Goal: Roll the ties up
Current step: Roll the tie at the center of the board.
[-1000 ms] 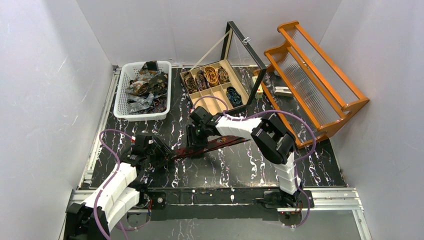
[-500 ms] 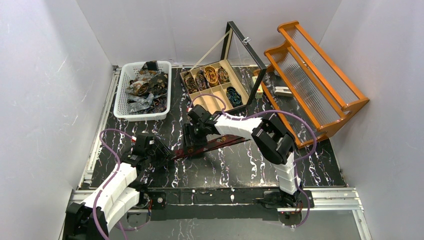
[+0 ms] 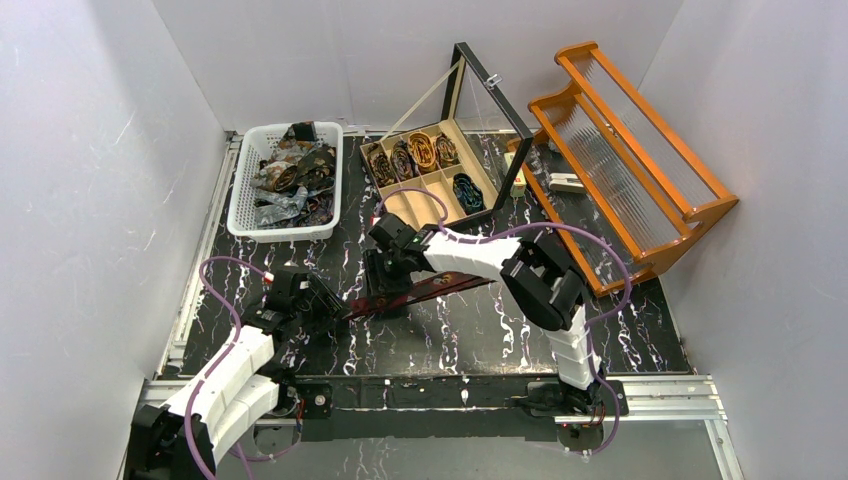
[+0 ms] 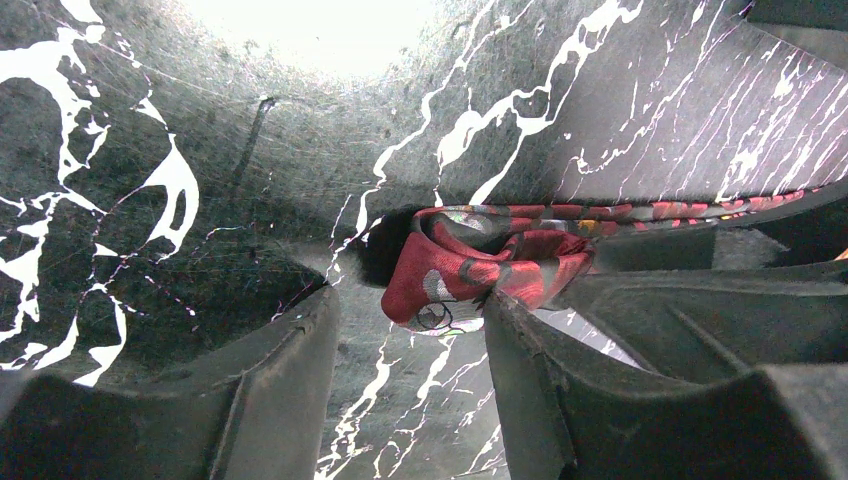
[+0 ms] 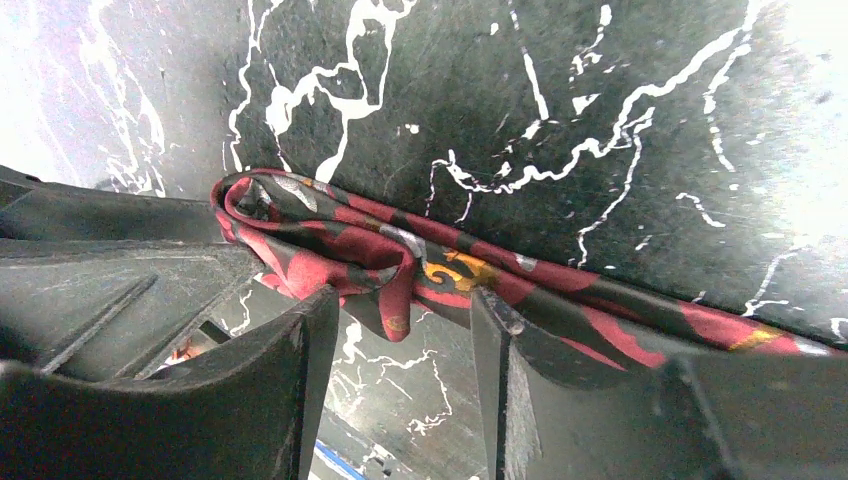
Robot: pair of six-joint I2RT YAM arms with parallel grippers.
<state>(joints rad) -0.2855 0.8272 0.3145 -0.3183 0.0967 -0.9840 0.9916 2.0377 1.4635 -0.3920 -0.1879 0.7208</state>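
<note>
The red patterned tie (image 3: 430,287) lies as a flat strip on the black marbled table (image 3: 480,330), slanting between the two arms. One end is by the left gripper (image 3: 325,305) and the rest runs off toward the right arm.

Over the last second the right gripper (image 3: 385,280) has slid a little along the tie toward the left gripper, and the left one has hardly moved. I take that as gathering fabric for the first turn, so the roll is barely begun.

Up close, the end by the left gripper (image 4: 410,310) is crumpled into a loose fold (image 4: 470,265) against one finger. The jaws stand apart with bare table between them, so nothing is clamped.

The right gripper (image 5: 400,310) is also parted. A soft fold of tie (image 5: 400,250) sags into the gap and drapes past both fingers. The fabric is dark red with gold and grey flecks, limp and glossy.

Behind are a white basket (image 3: 240,190) heaped with loose ties (image 3: 290,175), a partitioned box (image 3: 437,182) holding coiled ties (image 3: 422,150), and an orange rack (image 3: 640,150).
</note>
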